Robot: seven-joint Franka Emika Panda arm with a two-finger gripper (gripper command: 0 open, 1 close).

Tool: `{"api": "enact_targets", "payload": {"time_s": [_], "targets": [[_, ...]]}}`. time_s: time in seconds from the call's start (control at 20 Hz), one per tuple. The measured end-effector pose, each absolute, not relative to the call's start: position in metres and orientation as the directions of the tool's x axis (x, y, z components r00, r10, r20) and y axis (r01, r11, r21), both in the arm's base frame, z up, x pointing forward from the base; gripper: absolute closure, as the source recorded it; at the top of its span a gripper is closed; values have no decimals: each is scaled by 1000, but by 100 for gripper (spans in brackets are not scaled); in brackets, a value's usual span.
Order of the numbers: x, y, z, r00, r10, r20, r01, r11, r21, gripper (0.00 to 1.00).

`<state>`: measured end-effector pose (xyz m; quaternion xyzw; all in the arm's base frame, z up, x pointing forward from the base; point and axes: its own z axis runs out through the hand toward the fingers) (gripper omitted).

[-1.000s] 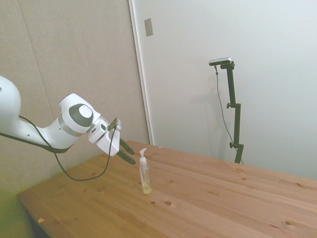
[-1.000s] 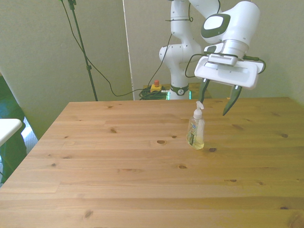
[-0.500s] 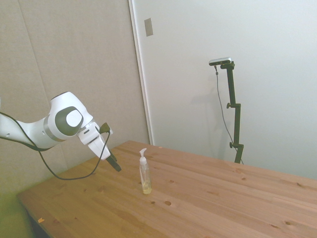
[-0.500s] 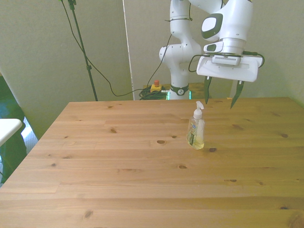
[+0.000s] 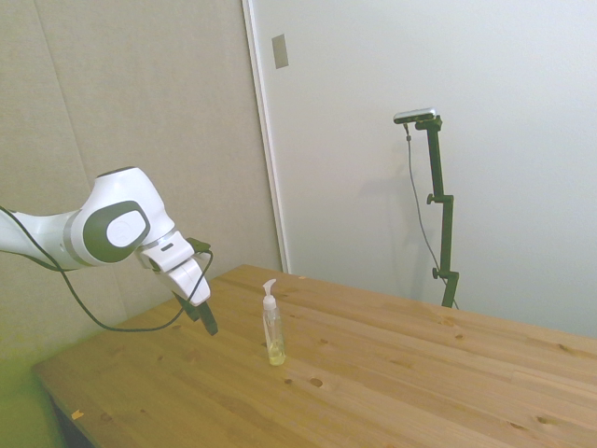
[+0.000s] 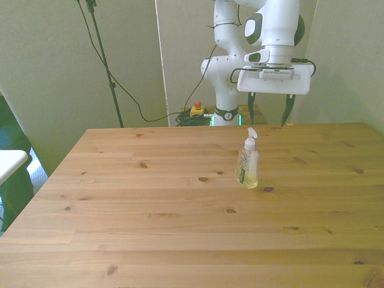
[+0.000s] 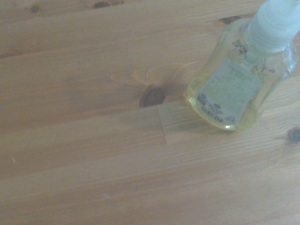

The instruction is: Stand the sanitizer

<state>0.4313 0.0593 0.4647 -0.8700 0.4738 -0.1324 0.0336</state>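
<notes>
Sanitizer [image 6: 248, 161] stands upright on the wooden table [image 6: 150, 210], its base flat on the boards and its long axis vertical, the white pump nozzle [image 6: 251, 133] on top and the pale yellowish liquid low in the clear body. My gripper [image 6: 270, 109] hangs well apart from it, above and behind the bottle, toward the table's far edge in the front view; in the side view my gripper [image 5: 205, 317] sits off to the bottle's [image 5: 271, 327] left, clear of it, with bare table between. My fingers are spread wide and carry nothing. From the wrist, the bottle [image 7: 232, 89] shows near the frame's edge with its label facing me, resting on the planks beside a dark knot [image 7: 152, 96]. I judge the standing to be done: the bottle leans on nothing and I am not touching it. Any coming move, as I read it, turns on keeping this gap, since the bottle lies forward of and below my fingertips and a forward drop could knock it over.
</notes>
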Motion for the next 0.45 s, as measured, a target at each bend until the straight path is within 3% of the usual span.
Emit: {"api": "enact_targets", "payload": {"time_s": [0.45], "targets": [[405, 29, 460, 698, -709, 98, -696, -705, -138, 0]]}}
